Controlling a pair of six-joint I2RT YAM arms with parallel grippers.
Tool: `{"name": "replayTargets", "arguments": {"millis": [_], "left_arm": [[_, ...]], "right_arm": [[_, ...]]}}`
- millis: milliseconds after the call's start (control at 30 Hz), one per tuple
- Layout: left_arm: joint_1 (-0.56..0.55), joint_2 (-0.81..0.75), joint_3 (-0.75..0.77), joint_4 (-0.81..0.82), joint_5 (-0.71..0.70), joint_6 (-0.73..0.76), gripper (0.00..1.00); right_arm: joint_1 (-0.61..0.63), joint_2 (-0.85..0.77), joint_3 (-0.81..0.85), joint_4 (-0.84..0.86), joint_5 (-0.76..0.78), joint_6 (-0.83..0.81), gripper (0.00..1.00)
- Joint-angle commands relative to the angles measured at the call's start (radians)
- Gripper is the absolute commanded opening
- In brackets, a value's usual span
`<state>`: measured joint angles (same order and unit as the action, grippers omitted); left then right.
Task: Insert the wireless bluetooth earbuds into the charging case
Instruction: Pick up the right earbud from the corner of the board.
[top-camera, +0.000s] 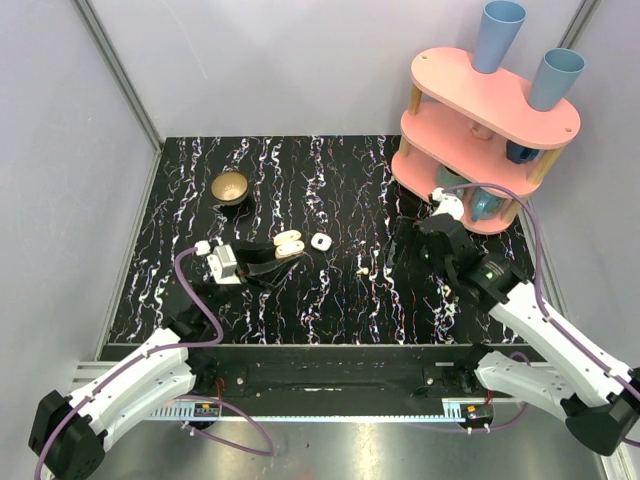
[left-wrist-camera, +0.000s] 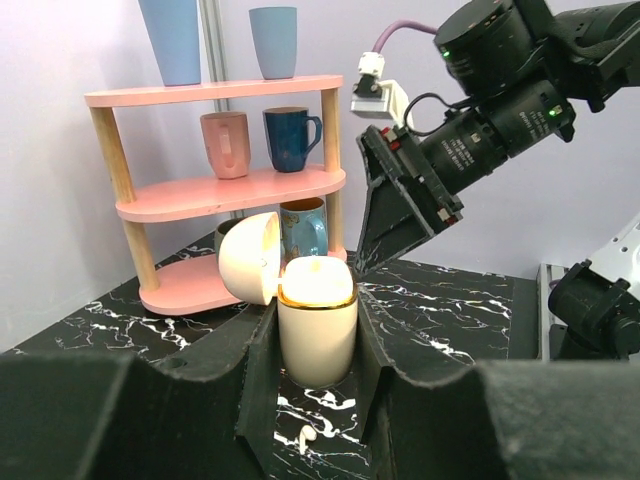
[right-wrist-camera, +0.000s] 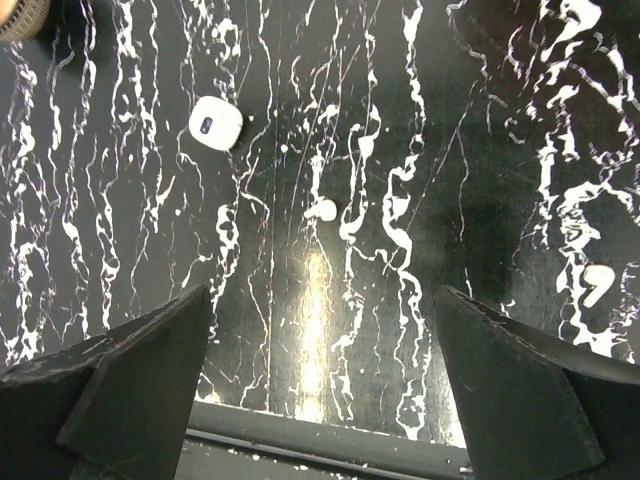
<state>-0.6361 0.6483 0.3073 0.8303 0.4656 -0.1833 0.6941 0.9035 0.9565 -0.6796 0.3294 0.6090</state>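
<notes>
Top external view: marbled surface (top-camera: 330, 300). The right claw (right-wrist-camera: 320, 300) hangs wide open above it. The left claw (left-wrist-camera: 316, 325) grips the cream charging case (left-wrist-camera: 318, 350), lid open. Loose earbuds (left-wrist-camera: 307, 436) lie on the surface near it, outside the case.

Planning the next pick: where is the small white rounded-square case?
Top view: the small white rounded-square case lies on the table near centre, just right of the open cream case gripped by the left hand.
</notes>
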Motion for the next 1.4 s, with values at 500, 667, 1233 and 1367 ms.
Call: {"name": "replayTargets", "arguments": {"millis": [500, 667, 1233, 1367], "left_arm": [[-0.002, -0.105, 0.006, -0.022, -0.053, 0.016, 0.0], [-0.002, -0.145, 0.001, -0.062, -0.062, 0.018, 0.0], [-0.004, -0.157, 0.009, -0.094, -0.079, 0.044, 0.0], [-0.004, -0.131, 0.006, -0.062, -0.084, 0.039, 0.0]], "right_arm": [[-0.031, 0.072, 0.099, -0.008, -0.093, 0.048, 1.0], [-0.03, 0.055, 0.085, -0.024, -0.07, 0.029, 1.0], [-0.136, 0.098, 0.039, -0.12, -0.004, 0.005, 1.0], [-0.221, 0.083, 0.028, -0.117, -0.059, -0.025, 1.0]]}}
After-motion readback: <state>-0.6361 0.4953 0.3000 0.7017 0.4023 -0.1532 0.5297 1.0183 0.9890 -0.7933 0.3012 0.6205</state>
